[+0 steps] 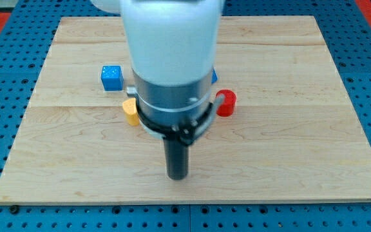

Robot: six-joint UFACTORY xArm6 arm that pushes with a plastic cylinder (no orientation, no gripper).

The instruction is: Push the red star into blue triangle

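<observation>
My tip [177, 176] rests on the wooden board [288, 148] near the view's bottom centre. A red block [225, 103] lies up and to the right of the tip; the arm covers part of it, so I cannot make out its shape. A sliver of a blue block [214, 77] shows just above the red one, at the arm's right edge, mostly hidden. The tip touches no block.
A blue cube [111, 77] lies at the view's upper left. A yellow block [130, 111] sits left of the arm, partly hidden. The arm's white and grey body [171, 64] hides the board's centre. A blue pegboard [5, 51] surrounds the board.
</observation>
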